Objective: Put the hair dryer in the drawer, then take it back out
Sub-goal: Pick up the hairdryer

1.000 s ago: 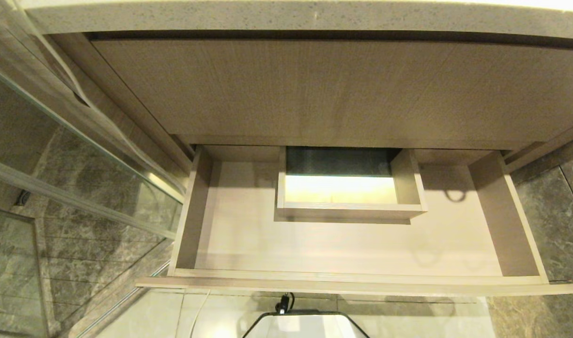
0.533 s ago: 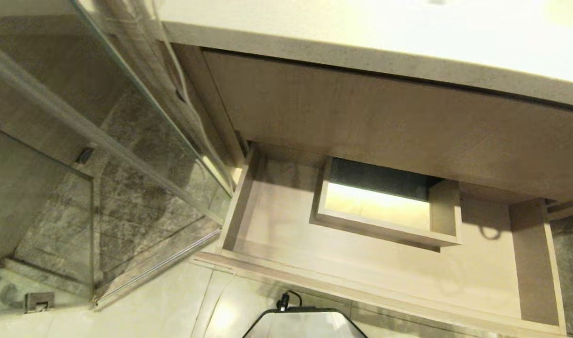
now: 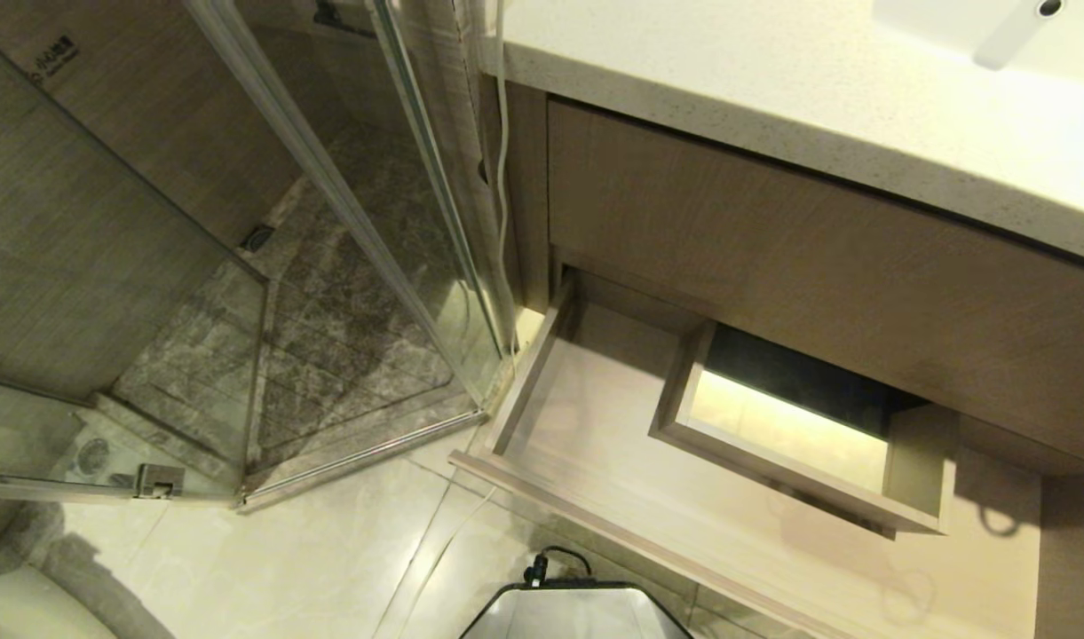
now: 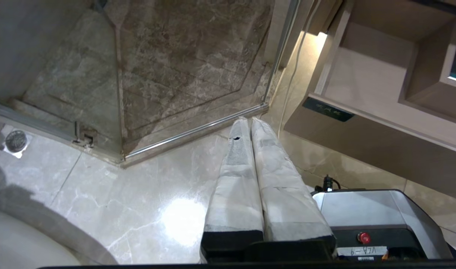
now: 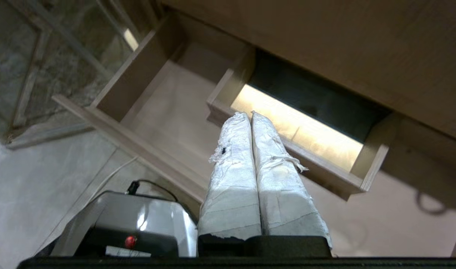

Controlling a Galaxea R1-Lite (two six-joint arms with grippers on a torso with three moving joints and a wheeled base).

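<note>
The wide, shallow light wood-grain drawer (image 3: 613, 461) sits pulled open at about 4 o'clock in the head view, boxed cutout at its back. No hair dryer visible anywhere. Left pincer (image 4: 250, 121) and right pincer (image 5: 250, 114), both tape-wrapped, point down, pinched together on nothing.

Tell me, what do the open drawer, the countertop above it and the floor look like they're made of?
The drawer looks like pale wood-grain board, matte, with fine straight lines; possibly laminate. The countertop seems speckled stone or composite, its finish hard to judge. The floor appears to be glossy marble-look tile: veins, grout lines, a bright glare spot.
</note>
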